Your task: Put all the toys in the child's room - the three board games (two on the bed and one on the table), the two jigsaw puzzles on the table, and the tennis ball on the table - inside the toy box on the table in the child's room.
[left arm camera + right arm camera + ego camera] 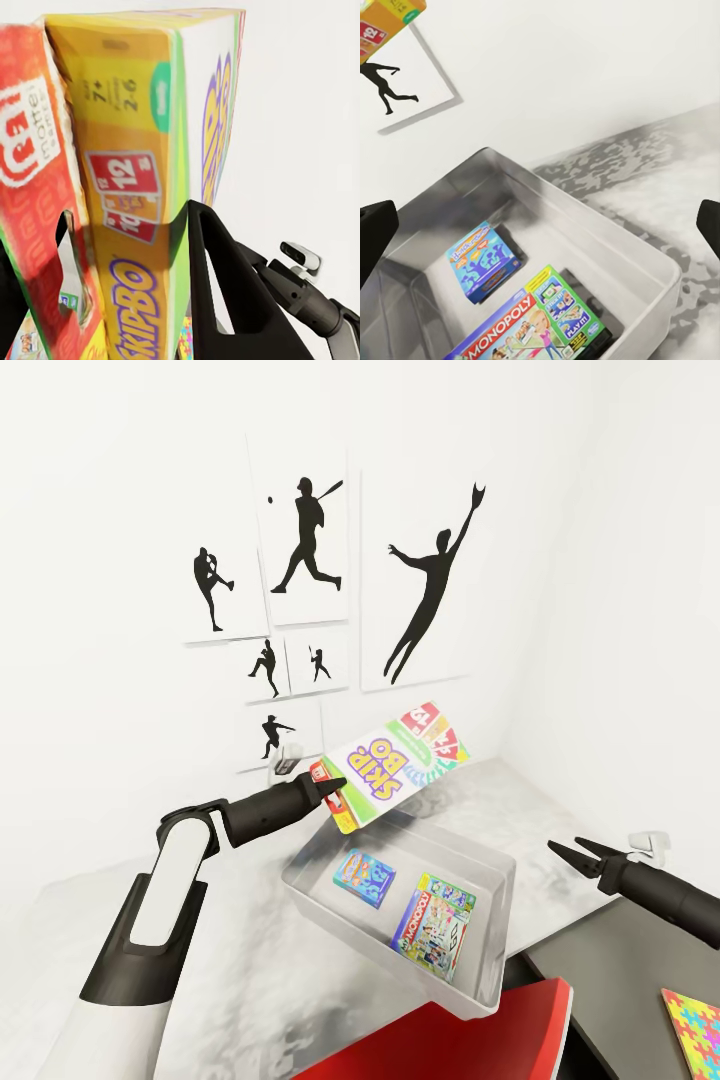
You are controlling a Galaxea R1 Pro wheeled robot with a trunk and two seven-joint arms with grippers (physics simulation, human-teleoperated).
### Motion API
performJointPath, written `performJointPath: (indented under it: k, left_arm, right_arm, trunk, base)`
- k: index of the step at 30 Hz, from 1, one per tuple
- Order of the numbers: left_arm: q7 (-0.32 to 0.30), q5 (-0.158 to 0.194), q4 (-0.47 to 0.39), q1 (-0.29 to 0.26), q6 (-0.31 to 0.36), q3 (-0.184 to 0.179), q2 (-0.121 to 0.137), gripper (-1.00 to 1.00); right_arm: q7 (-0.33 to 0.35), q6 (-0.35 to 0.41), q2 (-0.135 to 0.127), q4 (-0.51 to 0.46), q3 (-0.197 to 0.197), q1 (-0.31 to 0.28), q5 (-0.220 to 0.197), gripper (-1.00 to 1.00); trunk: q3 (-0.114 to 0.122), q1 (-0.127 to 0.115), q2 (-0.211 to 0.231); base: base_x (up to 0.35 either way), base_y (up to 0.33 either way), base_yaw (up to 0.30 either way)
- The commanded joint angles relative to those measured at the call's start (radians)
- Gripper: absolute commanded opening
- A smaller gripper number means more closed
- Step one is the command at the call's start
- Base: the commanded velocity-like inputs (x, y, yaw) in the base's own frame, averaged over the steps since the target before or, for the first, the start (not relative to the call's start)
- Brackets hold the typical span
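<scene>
My left gripper (pixel 322 788) is shut on one end of the Skip-Bo board game (pixel 400 765), holding it tilted in the air above the far left corner of the toy box (pixel 480 860). The left wrist view shows that box (pixel 135 187) close up between the fingers (pixel 225 285). Inside the toy box lie a small blue board game (pixel 364 877) and a green-edged Monopoly one (pixel 434 925), also seen as the blue box (pixel 484 259) and the Monopoly box (pixel 532 330). My right gripper (pixel 572 849) stands open and empty to the right of the toy box. A jigsaw puzzle (pixel 697 1028) lies at the lower right on the dark cabinet top.
The toy box (pixel 607 232) sits on the pale mottled table (pixel 250 980), in a corner of white walls with black baseball silhouettes (pixel 310 535). A red chair back (pixel 470 1040) rises at the front edge. A dark grey cabinet section (pixel 610 990) adjoins on the right.
</scene>
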Motion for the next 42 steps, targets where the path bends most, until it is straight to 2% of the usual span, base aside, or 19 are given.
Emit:
performJointPath:
  k: [1,12,15,16,18,20,24,25,26,27,28,30,33,36,37,38,39,40,42]
  left_arm:
    - [-0.001,0.000,0.000,-0.001,0.004,0.001,0.000,-1.00]
    - [-0.029,0.005,0.000,-0.016,0.030,0.000,0.008,-1.00]
    - [-0.075,0.011,0.005,-0.070,0.065,-0.002,0.037,-1.00]
    - [-0.075,0.011,0.005,-0.070,0.065,-0.002,0.037,-1.00]
    - [-0.114,0.021,0.018,-0.121,0.078,-0.016,0.079,-1.00]
    - [-0.153,0.051,0.050,-0.171,0.084,-0.061,0.129,-1.00]
    - [-0.240,0.157,0.174,-0.280,0.084,-0.200,0.220,-1.00]
    - [-0.240,0.157,0.174,-0.280,0.084,-0.200,0.220,-1.00]
    - [-0.264,0.180,0.207,-0.307,0.084,-0.232,0.235,-1.00]
    - [-0.315,0.214,0.270,-0.357,0.084,-0.287,0.257,-1.00]
    - [-0.315,0.214,0.270,-0.357,0.084,-0.287,0.257,-1.00]
    - [-0.354,0.233,0.317,-0.398,0.084,-0.330,0.269,-1.00]
    - [-0.389,0.226,0.375,-0.451,0.084,-0.390,0.281,-1.00]
    - [-0.407,0.183,0.421,-0.482,0.084,-0.430,0.283,-1.00]
    - [-0.411,0.166,0.432,-0.489,0.084,-0.439,0.282,-1.00]
    - [-0.411,0.166,0.432,-0.489,0.084,-0.439,0.282,-1.00]
    - [-0.419,0.135,0.448,-0.500,0.084,-0.453,0.276,-1.00]
    - [-0.419,0.135,0.448,-0.500,0.084,-0.453,0.276,-1.00]
    - [-0.426,0.112,0.458,-0.507,0.084,-0.462,0.271,-1.00]
  right_arm:
    - [0.002,0.007,0.000,0.000,-0.001,-0.001,-0.004,1.00]
    - [0.002,0.015,-0.005,0.000,-0.002,-0.001,-0.005,1.00]
    - [0.001,0.045,-0.014,0.004,-0.010,-0.006,-0.006,1.00]
    - [0.001,0.045,-0.014,0.004,-0.010,-0.006,-0.006,1.00]
    - [-0.003,0.093,-0.027,0.012,-0.025,-0.015,-0.005,1.00]
    - [-0.004,0.150,-0.046,0.026,-0.041,-0.026,-0.005,1.00]
    - [-0.003,0.231,-0.080,0.047,-0.060,-0.039,-0.005,1.00]
    - [-0.003,0.231,-0.080,0.047,-0.060,-0.039,-0.005,1.00]
    - [-0.003,0.243,-0.085,0.051,-0.062,-0.041,-0.005,1.00]
    - [-0.002,0.259,-0.093,0.055,-0.067,-0.044,-0.005,1.00]
    - [-0.002,0.259,-0.093,0.055,-0.067,-0.044,-0.005,1.00]
    - [0.000,0.270,-0.097,0.058,-0.070,-0.046,-0.006,1.00]
    - [0.001,0.278,-0.102,0.061,-0.079,-0.047,-0.006,1.00]
    - [0.002,0.282,-0.105,0.062,-0.087,-0.047,-0.006,1.00]
    - [0.002,0.282,-0.106,0.062,-0.089,-0.047,-0.006,1.00]
    - [0.002,0.282,-0.106,0.062,-0.089,-0.047,-0.006,1.00]
    - [0.003,0.283,-0.107,0.062,-0.091,-0.047,-0.005,1.00]
    - [0.003,0.283,-0.107,0.062,-0.091,-0.047,-0.005,1.00]
    - [0.003,0.284,-0.107,0.062,-0.092,-0.047,-0.005,1.00]
  trunk:
    - [-0.002,0.001,-0.002]
    - [-0.002,0.001,-0.002]
    - [-0.002,0.001,-0.002]
    - [-0.002,0.001,-0.002]
    - [-0.002,0.001,-0.002]
    - [-0.002,0.001,-0.002]
    - [-0.002,0.001,-0.002]
    - [-0.002,0.001,-0.002]
    - [-0.002,0.001,-0.002]
    - [-0.002,0.001,-0.002]
    - [-0.002,0.001,-0.002]
    - [-0.002,0.001,-0.002]
    - [-0.002,0.001,-0.002]
    - [-0.002,0.001,-0.002]
    - [-0.002,0.001,-0.002]
    - [-0.002,0.001,-0.002]
    - [-0.002,0.001,-0.002]
    - [-0.002,0.001,-0.002]
    - [-0.002,0.001,-0.002]
  base:
    - [0.000,0.000,0.000]
    - [0.000,0.000,0.000]
    - [0.000,0.000,0.000]
    - [0.000,0.000,0.000]
    - [0.000,0.000,0.000]
    - [0.000,0.000,0.000]
    - [0.000,0.000,0.000]
    - [0.000,0.000,0.000]
    - [0.000,0.000,0.000]
    - [0.000,0.000,0.000]
    - [0.000,0.000,0.000]
    - [0.000,0.000,0.000]
    - [0.000,0.000,0.000]
    - [0.000,0.000,0.000]
    - [0.000,0.000,0.000]
    - [0.000,0.000,0.000]
    - [0.000,0.000,-0.012]
    - [0.000,0.000,-0.012]
    - [0.000,0.000,-0.059]
